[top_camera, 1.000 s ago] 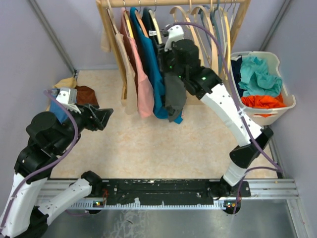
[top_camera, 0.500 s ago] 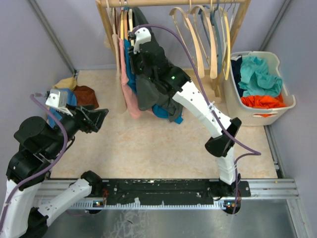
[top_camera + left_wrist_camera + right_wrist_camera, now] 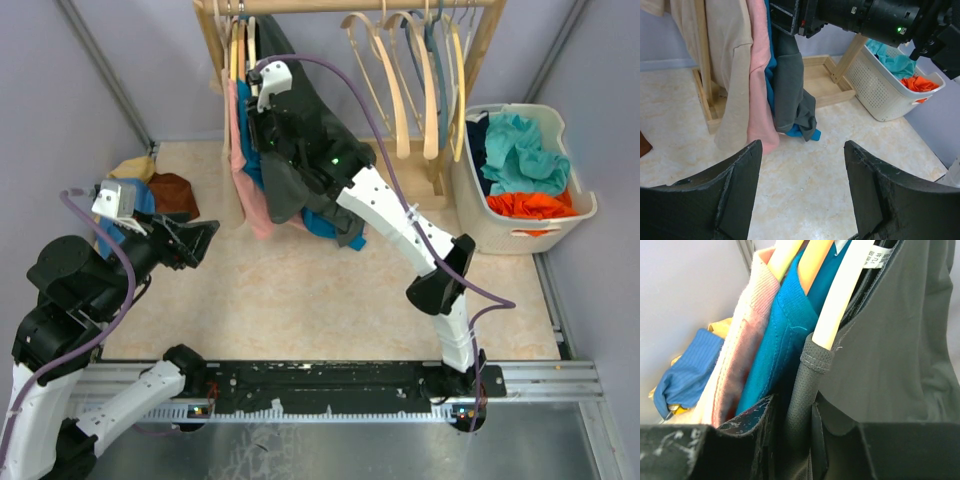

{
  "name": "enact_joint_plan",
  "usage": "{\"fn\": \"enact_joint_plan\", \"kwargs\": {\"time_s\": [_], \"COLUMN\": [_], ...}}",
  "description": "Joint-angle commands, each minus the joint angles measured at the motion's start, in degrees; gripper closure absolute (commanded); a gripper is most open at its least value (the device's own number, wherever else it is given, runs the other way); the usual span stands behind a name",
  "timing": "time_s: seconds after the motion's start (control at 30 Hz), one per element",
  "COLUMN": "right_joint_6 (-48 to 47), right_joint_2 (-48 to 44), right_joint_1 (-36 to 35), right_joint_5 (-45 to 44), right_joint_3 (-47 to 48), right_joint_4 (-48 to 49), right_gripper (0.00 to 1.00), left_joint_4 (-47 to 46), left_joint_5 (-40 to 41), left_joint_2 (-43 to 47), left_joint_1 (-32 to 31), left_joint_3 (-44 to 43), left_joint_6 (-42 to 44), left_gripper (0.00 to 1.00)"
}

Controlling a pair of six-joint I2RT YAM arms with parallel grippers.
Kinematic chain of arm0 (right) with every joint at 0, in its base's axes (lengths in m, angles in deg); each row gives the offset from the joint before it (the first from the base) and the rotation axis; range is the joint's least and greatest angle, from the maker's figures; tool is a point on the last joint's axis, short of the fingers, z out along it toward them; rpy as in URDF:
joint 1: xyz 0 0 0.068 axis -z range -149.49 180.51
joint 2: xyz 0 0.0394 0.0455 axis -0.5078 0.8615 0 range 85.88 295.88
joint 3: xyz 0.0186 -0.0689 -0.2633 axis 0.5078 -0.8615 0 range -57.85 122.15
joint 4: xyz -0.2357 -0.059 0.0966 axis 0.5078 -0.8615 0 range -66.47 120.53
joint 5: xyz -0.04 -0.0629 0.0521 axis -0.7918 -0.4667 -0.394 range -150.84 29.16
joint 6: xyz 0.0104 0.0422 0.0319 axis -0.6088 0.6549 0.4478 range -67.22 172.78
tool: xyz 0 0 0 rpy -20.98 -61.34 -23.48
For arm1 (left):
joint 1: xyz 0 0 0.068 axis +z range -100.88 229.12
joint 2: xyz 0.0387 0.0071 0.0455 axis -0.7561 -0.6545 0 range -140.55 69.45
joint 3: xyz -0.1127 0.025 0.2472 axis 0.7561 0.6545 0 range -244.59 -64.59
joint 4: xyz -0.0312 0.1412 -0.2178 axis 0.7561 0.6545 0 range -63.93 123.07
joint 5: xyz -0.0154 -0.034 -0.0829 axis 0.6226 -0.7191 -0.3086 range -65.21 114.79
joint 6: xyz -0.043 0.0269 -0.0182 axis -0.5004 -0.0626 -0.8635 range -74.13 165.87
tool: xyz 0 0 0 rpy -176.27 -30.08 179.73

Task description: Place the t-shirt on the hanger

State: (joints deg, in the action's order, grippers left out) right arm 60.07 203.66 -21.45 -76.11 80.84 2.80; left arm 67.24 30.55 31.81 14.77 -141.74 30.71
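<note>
Over the last second the right hand (image 3: 268,108) has swung left along the rail (image 3: 330,5). It has carried the t-shirt (image 3: 290,185) along and crowded the teal shirt (image 3: 322,222) and pink garment (image 3: 240,190) toward the left post. This hand is clamped on a fold of the t-shirt. The wrist view shows the pale hanger (image 3: 840,295) running into the fabric, so the shirt is probably hung and awaiting release. The left hand (image 3: 802,145) hovers over the counter (image 3: 330,290), fingers apart and holding nothing. The white neck label (image 3: 879,257) carries print too small to read.
</note>
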Motion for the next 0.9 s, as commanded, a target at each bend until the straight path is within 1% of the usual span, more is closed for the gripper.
{"fn": "enact_joint_plan", "kwargs": {"time_s": [0.0,0.03,0.13,0.23,0.37,0.7,0.87], "right_joint_6": [-0.23,-0.21,-0.45,-1.05,-1.86,-2.25,-2.08], "right_joint_2": [-3.14,-3.57,-5.06,-6.92,-9.77,-15.92,-19.72], "right_joint_1": [-2.26,-2.26,-2.29,-2.26,-2.18,-2.14,-2.21], "right_joint_5": [5.79,5.45,4.09,1.56,-0.67,-1.70,-2.67], "right_joint_3": [-4.43,-5.08,-6.49,-8.19,-10.96,-15.86,-18.99], "right_joint_4": [5.69,6.02,5.81,5.40,5.58,4.97,4.48], "right_gripper": [0.73,0.72,0.57,0.45,0.40,0.21,0.14], "left_joint_4": [-1.55,-1.62,-1.70,-1.63,-1.78,-1.27,-1.62], "left_joint_5": [-1.31,-1.28,-1.29,-1.19,-0.86,-0.60,-0.49], "left_joint_2": [0.00,-0.05,-0.14,-0.14,-0.19,-0.74,-1.18], "left_joint_1": [-0.02,-0.03,-0.10,-0.06,-0.07,-0.03,-0.02], "left_joint_3": [-1.24,-1.18,-1.08,-0.92,-0.73,-1.32,-0.88], "left_joint_6": [0.08,0.05,-0.08,-0.13,-0.16,-0.09,-0.28], "left_gripper": [0.28,0.28,0.28,0.28,0.28,0.28,0.28]}}
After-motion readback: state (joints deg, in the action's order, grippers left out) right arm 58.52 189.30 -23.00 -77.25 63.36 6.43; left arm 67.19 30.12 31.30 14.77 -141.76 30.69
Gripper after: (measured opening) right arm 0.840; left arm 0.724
